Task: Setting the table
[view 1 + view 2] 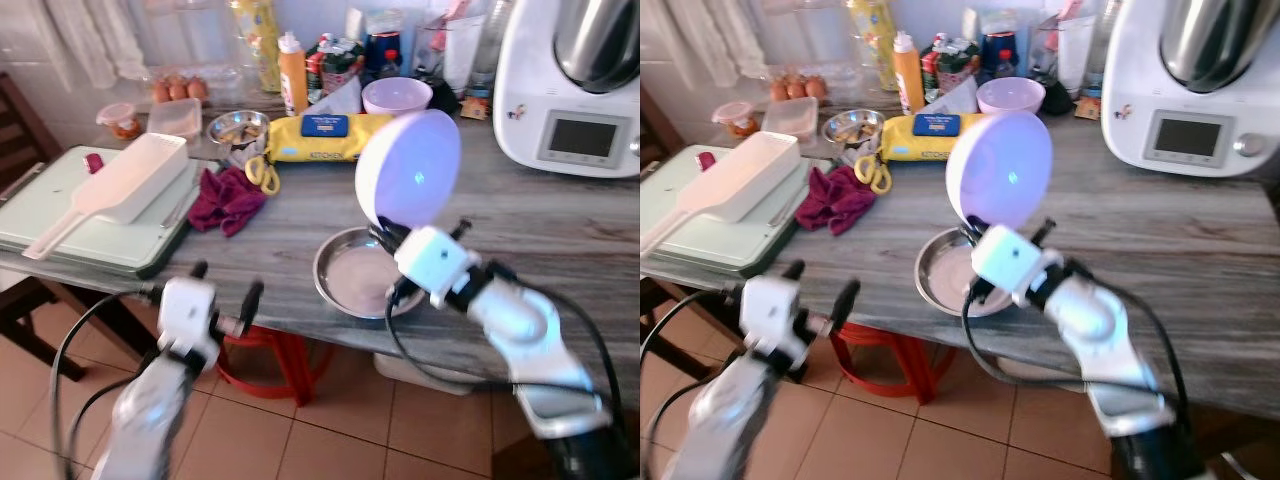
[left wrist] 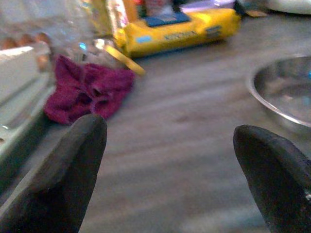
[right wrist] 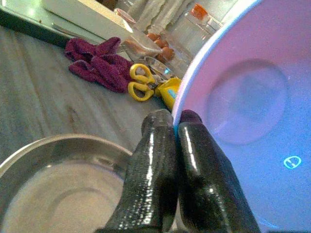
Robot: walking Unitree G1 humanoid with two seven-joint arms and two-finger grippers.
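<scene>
My right gripper (image 1: 383,236) is shut on the rim of a pale lilac plastic bowl (image 1: 410,170), holding it tilted on edge above a shallow steel plate (image 1: 340,285) on the grey wooden counter (image 1: 540,230). In the right wrist view the black fingers (image 3: 170,165) pinch the lilac bowl's rim (image 3: 194,97) over the steel plate (image 3: 58,194). My left gripper (image 1: 225,283) is open, low at the counter's front edge, left of the plate. Its wrist view looks across the counter between its spread fingers (image 2: 63,165).
A crumpled maroon cloth (image 1: 228,198), yellow scissors (image 1: 264,173) and a yellow wipes pack (image 1: 320,135) lie behind. A white tray (image 1: 120,185) rests on a green board (image 1: 60,225) at left. A second lilac bowl (image 1: 396,95), bottles and a white kitchen machine (image 1: 575,90) stand at the back.
</scene>
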